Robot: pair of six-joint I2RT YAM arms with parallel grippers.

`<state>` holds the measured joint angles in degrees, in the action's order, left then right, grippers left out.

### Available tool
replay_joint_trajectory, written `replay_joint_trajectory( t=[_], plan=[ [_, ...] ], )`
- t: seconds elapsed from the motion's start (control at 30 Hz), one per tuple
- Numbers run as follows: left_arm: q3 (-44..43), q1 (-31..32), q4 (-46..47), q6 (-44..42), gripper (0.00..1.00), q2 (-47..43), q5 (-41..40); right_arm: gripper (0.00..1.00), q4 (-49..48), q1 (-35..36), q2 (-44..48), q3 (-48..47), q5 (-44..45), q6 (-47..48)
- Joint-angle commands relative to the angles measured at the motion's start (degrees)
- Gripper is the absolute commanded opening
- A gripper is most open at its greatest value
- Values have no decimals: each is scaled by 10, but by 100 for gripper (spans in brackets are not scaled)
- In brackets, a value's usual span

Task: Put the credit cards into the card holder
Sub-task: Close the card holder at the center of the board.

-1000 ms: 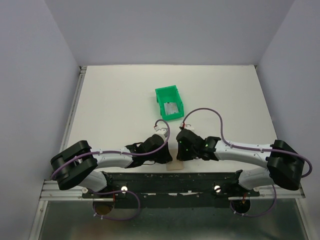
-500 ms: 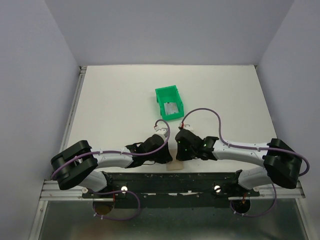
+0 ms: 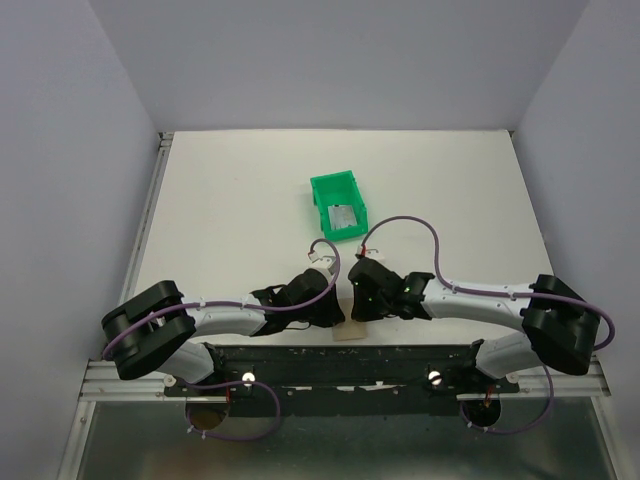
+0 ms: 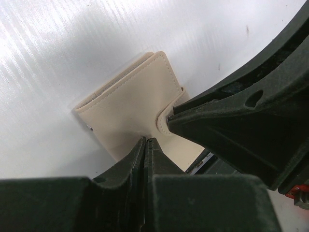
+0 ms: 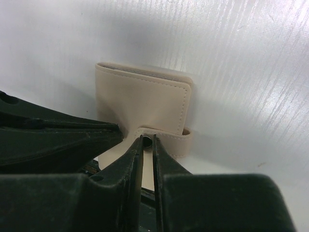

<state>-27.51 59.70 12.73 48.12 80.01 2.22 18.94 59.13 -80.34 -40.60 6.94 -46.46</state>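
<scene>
Notes right gripper (image 5: 147,139) edged slightly toward left gripper (image 4: 146,140), jaws narrowed onto closure strap (image 5: 169,140) of card holder (image 4: 133,104). Finds left pinching holder's near edge. Judges opening imminent; locates credit cards (image 3: 343,219) far ahead, in green bin (image 3: 325,188).

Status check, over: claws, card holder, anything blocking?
Left claw pinching card holder edge. Right claw pinching its strap. Holder folded shut, card in green bin. Nothing blocking.

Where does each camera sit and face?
Top external: above, behind the bases, looking down at the table; both arms show.
Left wrist: on the left arm, facing the card holder; left gripper pinches it.
Right wrist: on the right arm, facing it too; right gripper pinches its strap.
Both wrist views share the card holder.
</scene>
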Motion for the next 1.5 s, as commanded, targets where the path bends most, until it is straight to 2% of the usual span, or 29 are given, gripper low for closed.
replay_joint_trajectory(
  t=[0.0,0.33,0.8,1.1,1.47],
  plan=[
    [0,2,-1,2,13,9,6,19,8,0,-14,-11,4,-1],
    [1,2,1,1,13,10,7,15,25,1,-13,5,9,-10],
    [-11,2,3,0,13,23,12,14,19,2,24,85,-11,-53],
    [-18,2,-3,-3,13,26,14,14,29,2,7,62,5,-49],
    [-12,2,1,-1,13,24,13,13,110,1,-48,22,23,-86]
  ],
)
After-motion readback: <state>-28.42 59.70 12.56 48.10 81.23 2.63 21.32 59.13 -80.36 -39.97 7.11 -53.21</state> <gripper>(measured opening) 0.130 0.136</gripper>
